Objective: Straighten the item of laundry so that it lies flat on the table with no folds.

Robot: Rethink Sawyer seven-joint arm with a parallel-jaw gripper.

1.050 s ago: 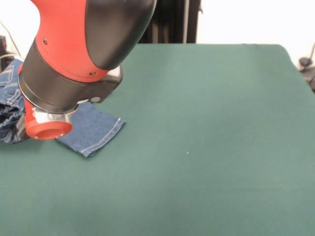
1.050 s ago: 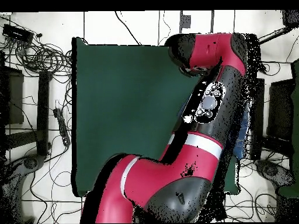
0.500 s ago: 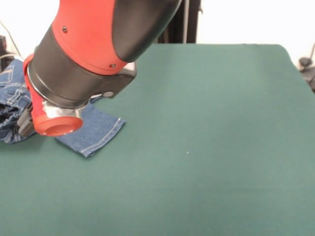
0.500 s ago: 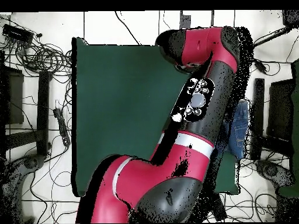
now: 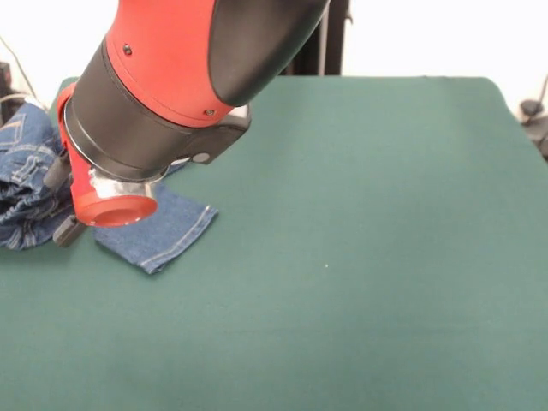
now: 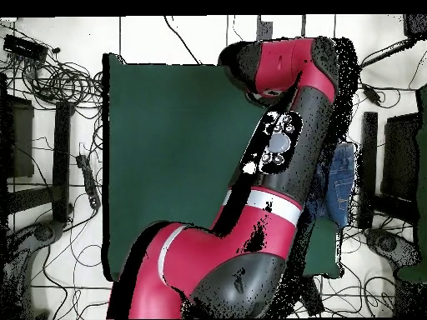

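Note:
The item of laundry, blue denim jeans, lies bunched at the left edge of the green table. One hemmed leg end with pale stitching reaches out flat onto the cloth. The red and black arm hangs low over the jeans and hides their middle. Only dark parts of my gripper peek out at the arm's left side, right at the bunched denim. From above, the jeans show at the right edge of the table, beside the arm, which covers the gripper.
A black post stands behind the table's far edge. A dark object sits just off the right corner. From above, cables and stands ring the table on the floor.
The arm has swung away from the jeans' side of the table, rightward in the front view, uncovering more of the bunched denim. The jeans themselves have barely shifted.

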